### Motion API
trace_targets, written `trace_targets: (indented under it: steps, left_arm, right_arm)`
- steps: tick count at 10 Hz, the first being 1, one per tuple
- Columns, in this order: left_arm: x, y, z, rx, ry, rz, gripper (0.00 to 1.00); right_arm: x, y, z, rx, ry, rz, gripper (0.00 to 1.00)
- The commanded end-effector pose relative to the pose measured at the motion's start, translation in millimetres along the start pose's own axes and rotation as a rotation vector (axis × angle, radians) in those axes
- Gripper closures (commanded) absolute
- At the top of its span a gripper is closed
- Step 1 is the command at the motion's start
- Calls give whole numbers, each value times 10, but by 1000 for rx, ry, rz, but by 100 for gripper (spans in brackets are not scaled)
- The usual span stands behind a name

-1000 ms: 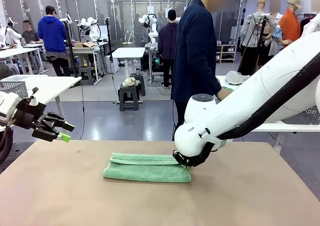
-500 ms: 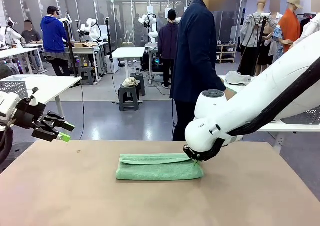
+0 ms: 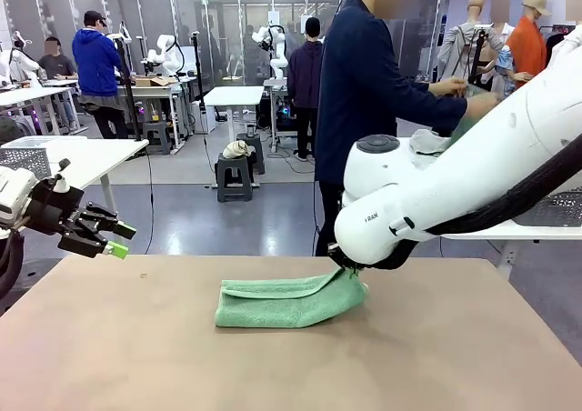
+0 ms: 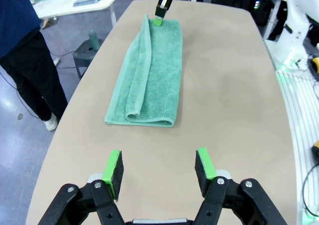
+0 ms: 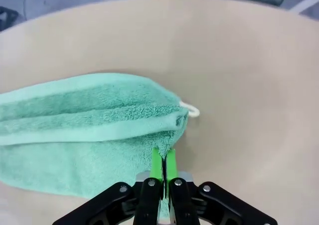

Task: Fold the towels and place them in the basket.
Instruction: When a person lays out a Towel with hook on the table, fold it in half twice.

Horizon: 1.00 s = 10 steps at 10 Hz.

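Observation:
A mint green towel [image 3: 286, 304], folded into a long strip, lies across the middle of the tan table [image 3: 136, 356]. My right gripper [image 3: 351, 271] is shut on its right end and holds that end a little off the table. In the right wrist view the pads pinch the towel [image 5: 89, 120] at its edge, beside a small white loop [image 5: 191, 110]. My left gripper [image 3: 115, 244] hangs open over the table's left edge, well away from the towel. From the left wrist, the towel [image 4: 152, 70] stretches away ahead of the open left gripper [image 4: 158, 168]. The dark mesh basket [image 3: 556, 209] shows partly behind my right arm.
A person in a dark jacket [image 3: 364, 84] stands at the far side, hands raised to the right. A white side table [image 3: 523, 231] is at the right, another with a pale perforated bin [image 3: 25, 156] at the left. Bare tabletop lies on both sides of the towel.
My right gripper pulled the towel to the right across the table, then lifted its right end. The person raised both hands. My left gripper stayed put.

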<state>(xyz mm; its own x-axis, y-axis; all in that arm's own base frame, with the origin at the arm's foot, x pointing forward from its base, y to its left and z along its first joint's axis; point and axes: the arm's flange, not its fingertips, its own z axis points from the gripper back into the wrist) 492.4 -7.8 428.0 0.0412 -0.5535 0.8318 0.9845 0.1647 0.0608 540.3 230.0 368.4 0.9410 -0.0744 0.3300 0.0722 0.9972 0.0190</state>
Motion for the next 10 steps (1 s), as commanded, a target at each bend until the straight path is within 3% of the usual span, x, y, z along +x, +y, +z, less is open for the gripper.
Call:
trace_targets:
  steps: [1, 5, 10]
  left_arm:
    - [10, -1, 9, 1, -3, -2, 26]
    - [10, -1, 9, 1, -3, -2, 26]
    - [10, -1, 9, 1, -3, -2, 26]
  right_arm:
    - [-56, 379, 173, -82, -74, 25, 100]
    - [-65, 1406, 368, -149, -75, 149, 100]
    - [-336, 2645, 345, -222, 21, 62, 100]
